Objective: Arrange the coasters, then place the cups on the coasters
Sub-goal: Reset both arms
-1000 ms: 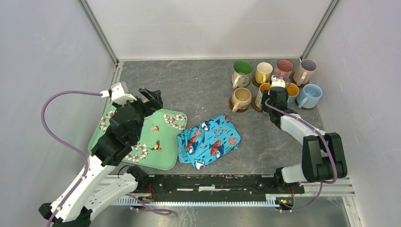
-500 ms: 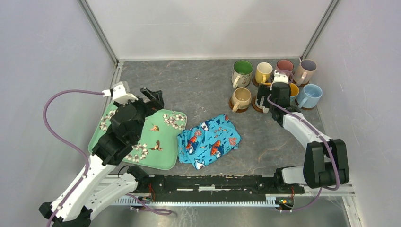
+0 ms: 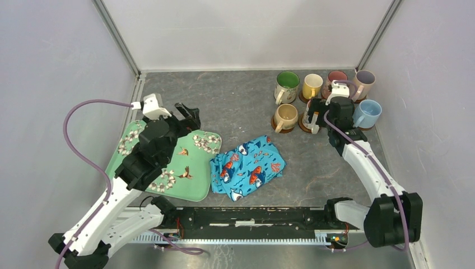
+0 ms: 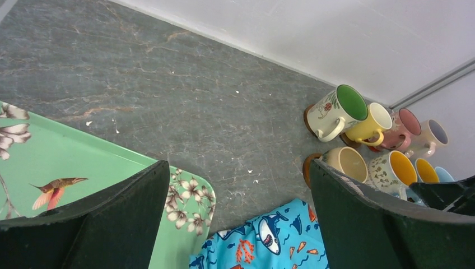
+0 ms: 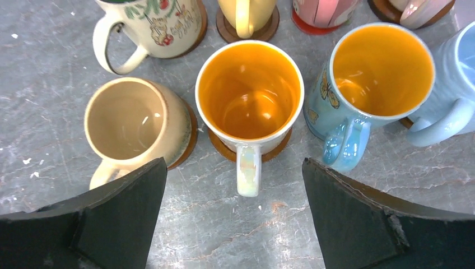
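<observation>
The grey table [image 3: 235, 106] carries everything. The green floral tray [image 3: 196, 179] lies directly beneath the left gripper [image 4: 235, 185], whose jaws stand fully spread and hold nothing; that arm appears parked well apart from the work. The blue fish-print cloth [image 3: 249, 165] lies crumpled below and to the right of those jaws and plays no part in the task. The right gripper [image 5: 234, 165] hangs over the mug cluster with its jaws released and wide apart, gripping nothing. Just ahead of the gap between them stands the cream mug with orange lining [image 5: 249, 92], handle pointing back toward the jaws; it stands free and needs no support. Ahead of the left-hand jaw sits the beige mug [image 5: 134, 126]; ahead of the right-hand jaw sits the blue butterfly mug [image 5: 381, 73], with the light blue mug [image 5: 456, 84] just beyond. The eight cups form two tight rows, presumably to follow the coaster layout. A brown coaster [image 5: 219, 147] shows under the cream mug and a red coaster [image 5: 313, 27] under the pink mug [image 5: 322, 10]. Judged from this, placement is at or near completion.
</observation>
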`<act>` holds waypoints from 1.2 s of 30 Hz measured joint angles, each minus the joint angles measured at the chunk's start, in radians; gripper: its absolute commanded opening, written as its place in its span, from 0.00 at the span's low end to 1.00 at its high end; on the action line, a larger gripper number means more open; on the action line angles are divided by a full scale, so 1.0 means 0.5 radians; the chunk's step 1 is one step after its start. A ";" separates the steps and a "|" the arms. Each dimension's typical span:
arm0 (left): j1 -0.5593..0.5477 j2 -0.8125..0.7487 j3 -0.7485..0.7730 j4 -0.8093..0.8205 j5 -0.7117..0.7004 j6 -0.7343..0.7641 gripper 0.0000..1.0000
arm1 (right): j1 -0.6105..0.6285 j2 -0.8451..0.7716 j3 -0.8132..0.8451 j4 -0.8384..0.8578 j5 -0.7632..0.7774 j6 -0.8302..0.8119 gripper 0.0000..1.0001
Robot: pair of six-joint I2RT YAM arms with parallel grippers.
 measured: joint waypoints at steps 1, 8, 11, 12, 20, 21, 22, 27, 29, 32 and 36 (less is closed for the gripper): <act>0.000 0.009 0.000 0.004 0.012 0.000 1.00 | 0.001 -0.028 0.006 -0.014 -0.007 -0.001 0.98; 0.000 0.117 0.000 0.026 0.130 0.001 1.00 | 0.084 -0.219 0.019 -0.069 -0.081 -0.006 0.98; 0.000 0.194 0.000 0.040 0.204 0.002 1.00 | 0.172 -0.275 0.019 -0.085 -0.102 -0.006 0.98; 0.000 0.228 0.000 0.050 0.231 0.003 1.00 | 0.217 -0.291 0.019 -0.090 -0.108 -0.006 0.98; 0.000 0.417 0.007 0.056 0.421 0.090 1.00 | 0.542 -0.374 0.019 -0.118 -0.124 -0.005 0.98; 0.000 0.445 0.014 0.056 0.443 0.111 1.00 | 0.562 -0.386 0.019 -0.119 -0.130 -0.004 0.98; 0.000 0.467 0.020 0.056 0.468 0.130 1.00 | 0.577 -0.398 0.019 -0.119 -0.140 -0.004 0.98; 0.000 0.533 0.024 0.056 0.533 0.208 1.00 | 0.599 -0.449 0.019 -0.118 -0.144 -0.005 0.98; 0.000 0.542 0.024 0.056 0.551 0.234 1.00 | 0.599 -0.460 0.019 -0.119 -0.144 -0.005 0.98; 0.000 0.559 0.031 0.057 0.567 0.246 1.00 | 0.599 -0.468 0.019 -0.119 -0.144 -0.011 0.98; 0.000 0.591 0.043 0.057 0.568 0.275 1.00 | 0.599 -0.468 0.019 -0.121 -0.144 -0.021 0.98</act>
